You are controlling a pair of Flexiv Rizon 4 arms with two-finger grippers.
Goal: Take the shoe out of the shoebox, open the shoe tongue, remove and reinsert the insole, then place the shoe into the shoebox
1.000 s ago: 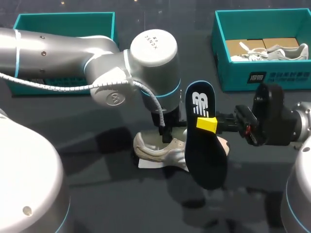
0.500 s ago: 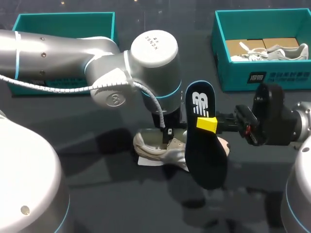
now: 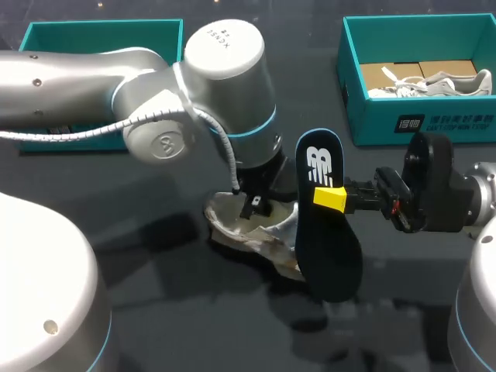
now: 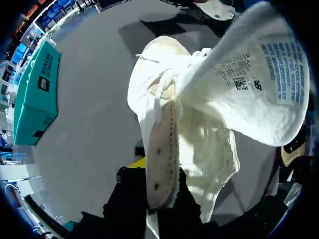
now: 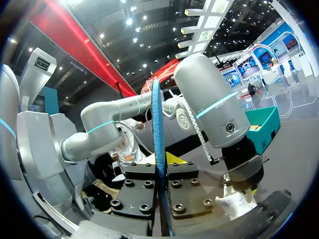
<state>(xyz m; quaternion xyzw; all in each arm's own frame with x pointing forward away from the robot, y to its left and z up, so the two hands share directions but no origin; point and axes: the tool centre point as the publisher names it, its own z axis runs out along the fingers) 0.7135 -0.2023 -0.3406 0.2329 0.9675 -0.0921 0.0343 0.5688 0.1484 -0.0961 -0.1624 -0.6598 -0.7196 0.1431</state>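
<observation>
In the head view, my left arm [image 3: 139, 93] is coming in from the left. My left pincer [image 3: 253, 206] is lifting the edge of the opening of the cream shoe [image 3: 232, 232], which is near the middle of the dark table [image 3: 194, 325]. My right pincer [image 3: 332, 198] is clamping the dark insole [image 3: 329, 248] across its middle and holding it on edge, just beside the shoe's right end. The teal shoebox [image 3: 372, 116] is sitting at the far right with a second shoe [image 3: 434, 81] inside. Another teal box [image 3: 101, 35] is standing at the far left.

In the left wrist view, my left pincer [image 4: 158, 172] is gripping a perforated strip of the shoe [image 4: 209, 144], with a finger on each side of it. The tongue [image 4: 259, 74] is standing lifted ahead of the fingers, its printed label showing.

In the right wrist view, my right pincer [image 5: 162, 172] is squeezing the insole [image 5: 157, 129], seen edge-on between the fingers. Ahead of it, my left arm [image 5: 209, 99] is lifting the shoe [image 5: 234, 204].
</observation>
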